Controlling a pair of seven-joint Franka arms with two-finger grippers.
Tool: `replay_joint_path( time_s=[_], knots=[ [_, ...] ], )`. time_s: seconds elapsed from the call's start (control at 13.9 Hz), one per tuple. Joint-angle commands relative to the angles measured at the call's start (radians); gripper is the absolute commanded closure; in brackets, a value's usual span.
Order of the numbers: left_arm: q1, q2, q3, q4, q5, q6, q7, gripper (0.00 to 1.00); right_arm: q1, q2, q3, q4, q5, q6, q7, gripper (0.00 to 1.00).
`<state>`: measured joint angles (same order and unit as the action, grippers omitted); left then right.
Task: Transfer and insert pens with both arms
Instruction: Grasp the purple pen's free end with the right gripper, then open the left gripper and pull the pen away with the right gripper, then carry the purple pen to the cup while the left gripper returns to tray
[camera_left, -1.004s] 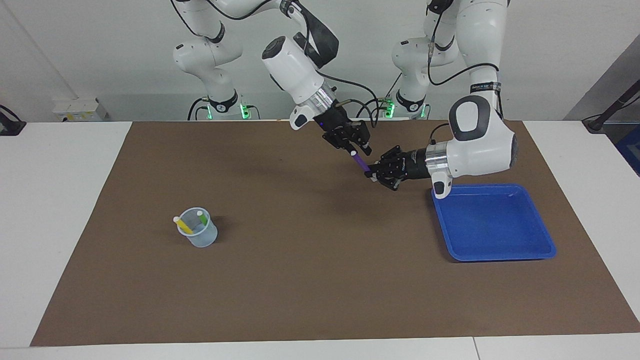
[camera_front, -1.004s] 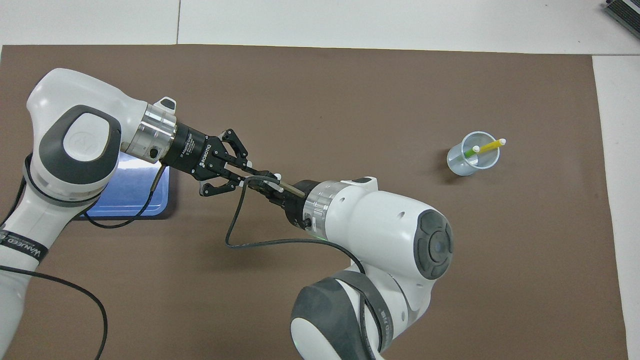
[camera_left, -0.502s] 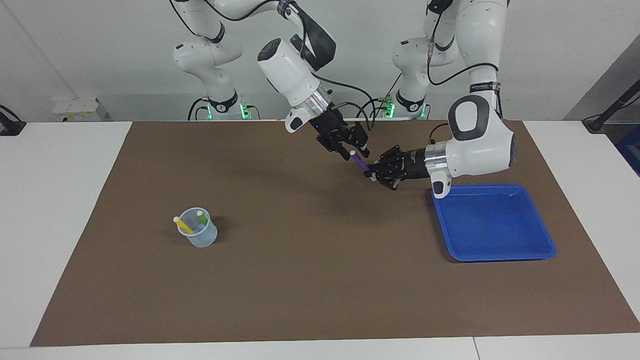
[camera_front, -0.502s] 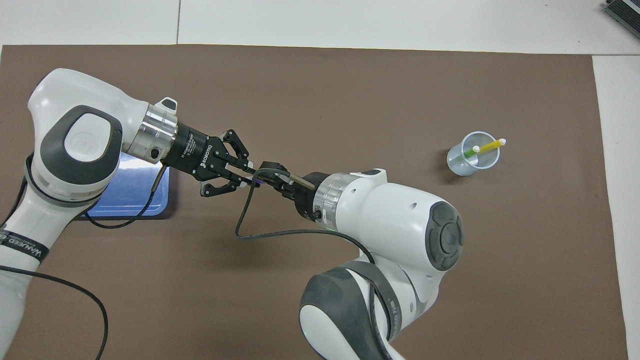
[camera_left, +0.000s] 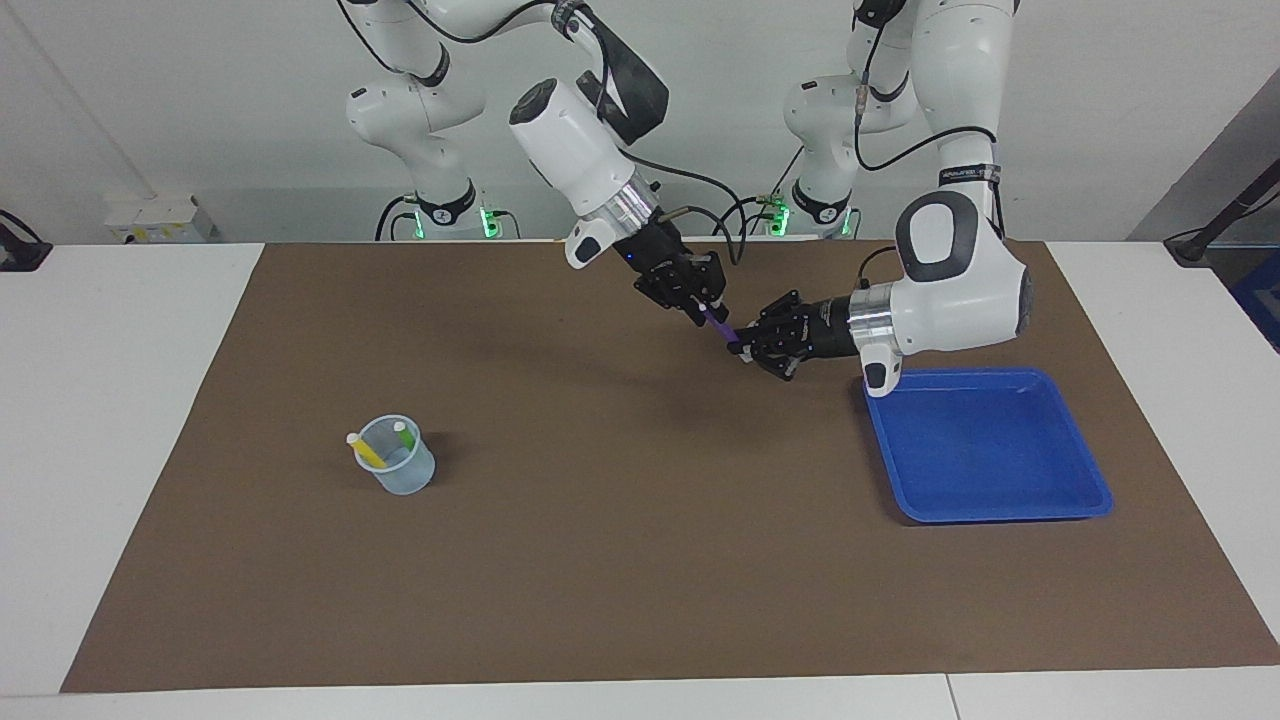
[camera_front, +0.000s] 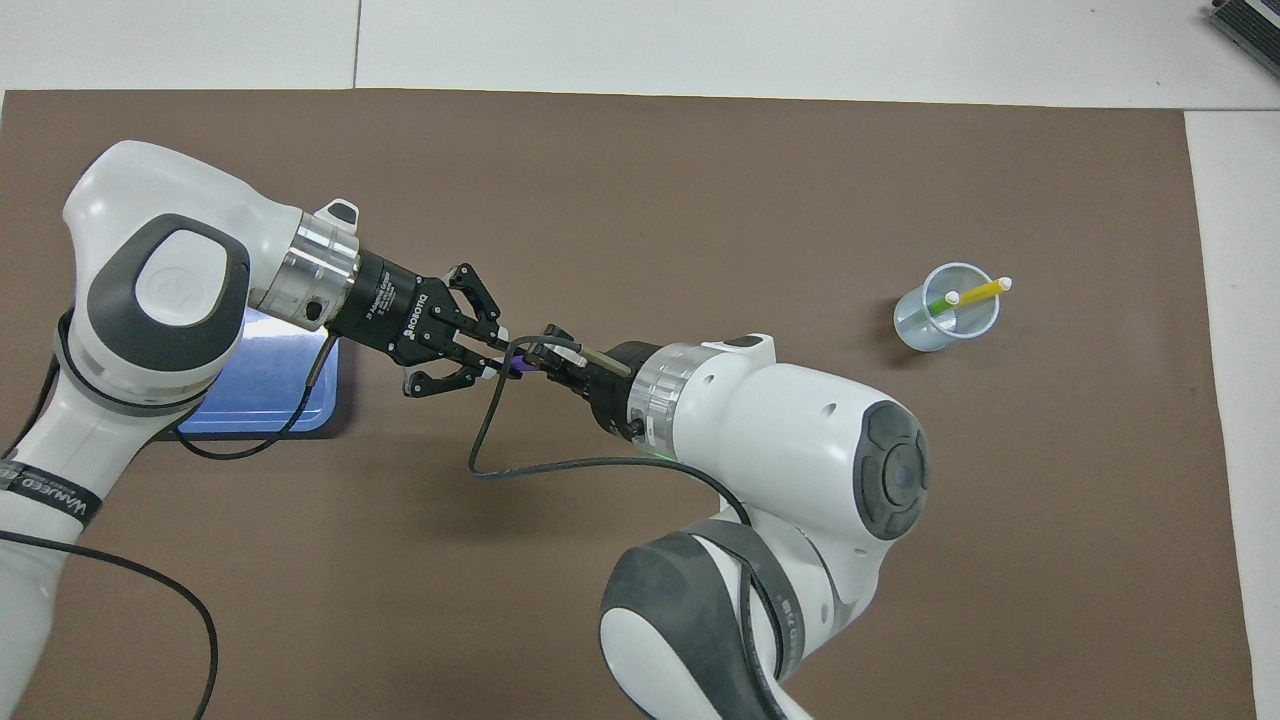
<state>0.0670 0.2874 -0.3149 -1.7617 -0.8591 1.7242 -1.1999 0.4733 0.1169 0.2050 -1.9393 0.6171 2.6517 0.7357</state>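
A purple pen (camera_left: 720, 325) (camera_front: 516, 367) hangs slanted in the air over the brown mat, between my two grippers. My left gripper (camera_left: 742, 347) (camera_front: 495, 360) is shut on its lower end. My right gripper (camera_left: 708, 308) (camera_front: 545, 358) is over its upper end, fingertips still closing on it, and the cap is hidden. A yellow pen (camera_left: 366, 451) (camera_front: 980, 291) and a green pen (camera_left: 402, 433) (camera_front: 938, 304) stand tilted in a clear cup (camera_left: 405, 478) (camera_front: 925, 335) toward the right arm's end of the table.
A blue tray (camera_left: 985, 445) (camera_front: 260, 390) with nothing showing in it lies on the brown mat (camera_left: 620, 560) toward the left arm's end, just under the left arm's wrist. Two small white robot bases with green lights stand at the robots' edge of the table.
The right gripper shifted slightly and has been closing over the purple pen's capped end. The left gripper kept its hold and barely moved.
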Motion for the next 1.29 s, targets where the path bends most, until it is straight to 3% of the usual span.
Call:
replay_joint_path(
  time_s=[0.0,0.57,0.65,0.72,0.79,1.22],
  knots=[
    [-0.01,-0.037,0.013,-0.035,-0.008,0.012,-0.003,1.0,-0.012,0.009,0.01,0.0,0.007,0.019,-0.021,1.0],
    [-0.01,-0.037,0.014,-0.033,-0.006,0.021,-0.018,1.0,-0.016,0.009,0.01,0.0,0.007,0.014,-0.045,1.0],
    [-0.009,-0.039,0.014,-0.033,-0.006,0.021,-0.02,0.65,-0.018,0.009,0.008,0.0,0.007,0.01,-0.068,1.0],
    [-0.01,-0.037,0.014,-0.033,-0.005,0.021,-0.02,0.15,-0.022,0.009,0.01,0.0,0.007,0.008,-0.071,1.0],
    [-0.01,-0.039,0.014,-0.033,0.005,0.02,-0.014,0.0,-0.025,0.009,0.008,0.0,0.007,0.007,-0.073,1.0],
    [-0.041,-0.082,0.014,-0.013,0.174,0.02,-0.012,0.0,-0.09,0.007,0.007,-0.001,0.006,-0.062,-0.274,1.0]
  ],
)
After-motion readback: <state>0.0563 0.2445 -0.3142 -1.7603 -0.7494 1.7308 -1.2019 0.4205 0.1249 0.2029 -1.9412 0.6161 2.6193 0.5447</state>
